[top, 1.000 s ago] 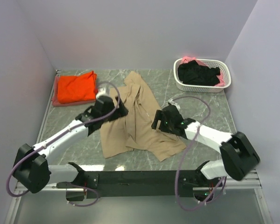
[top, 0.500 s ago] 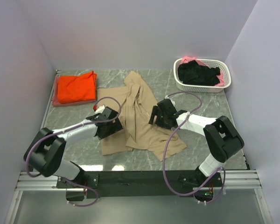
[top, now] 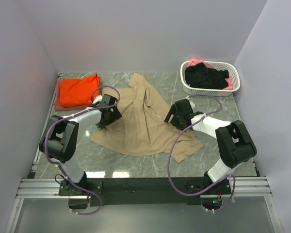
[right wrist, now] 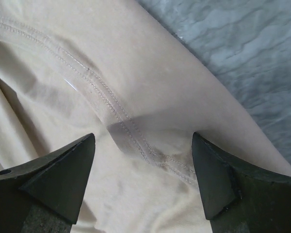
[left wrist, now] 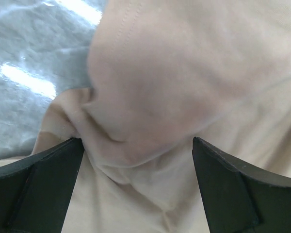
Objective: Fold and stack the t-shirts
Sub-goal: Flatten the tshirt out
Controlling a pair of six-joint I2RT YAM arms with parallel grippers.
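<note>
We see the tan t-shirt [top: 145, 124] spread on the worktop [top: 169, 82]. The left fingers [left wrist: 34, 174] stand wide apart astride a raised fold at its left edge. The right fingers [right wrist: 63, 170] gape over its right hem, neither gripping.

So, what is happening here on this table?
Two robot arms are working on a tan shirt spread on the table. The left gripper and right gripper are both open, low over its two sides. An orange shirt lies folded at back left; black and pink clothes sit in the white basket.
</note>
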